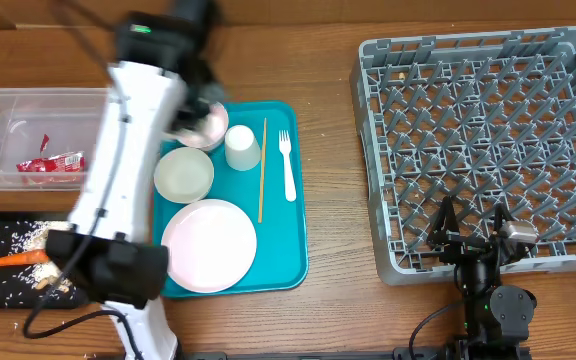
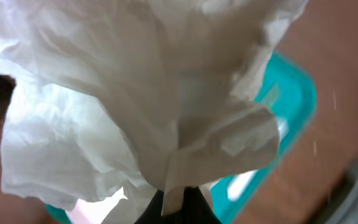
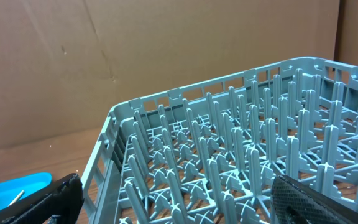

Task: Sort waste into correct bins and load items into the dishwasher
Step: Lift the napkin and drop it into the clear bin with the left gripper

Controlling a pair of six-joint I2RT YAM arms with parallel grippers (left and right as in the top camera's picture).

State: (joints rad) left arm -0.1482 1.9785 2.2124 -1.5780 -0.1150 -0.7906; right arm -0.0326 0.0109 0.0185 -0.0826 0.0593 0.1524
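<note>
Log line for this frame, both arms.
left gripper: shut on crumpled white paper napkin, above teal serving tray | right gripper: open, empty, at near edge of grey plastic dish rack

The left arm [image 1: 128, 170] stretches diagonally from the table's near edge to its far side, and its wrist end is blurred. The left gripper [image 2: 180, 204] is pinched tight on a white napkin [image 2: 135, 93]. The right arm [image 1: 493, 305] sits folded low at the near edge. The right gripper [image 1: 473, 222] points forward with its jaws spread wide, gripping nothing.
</note>
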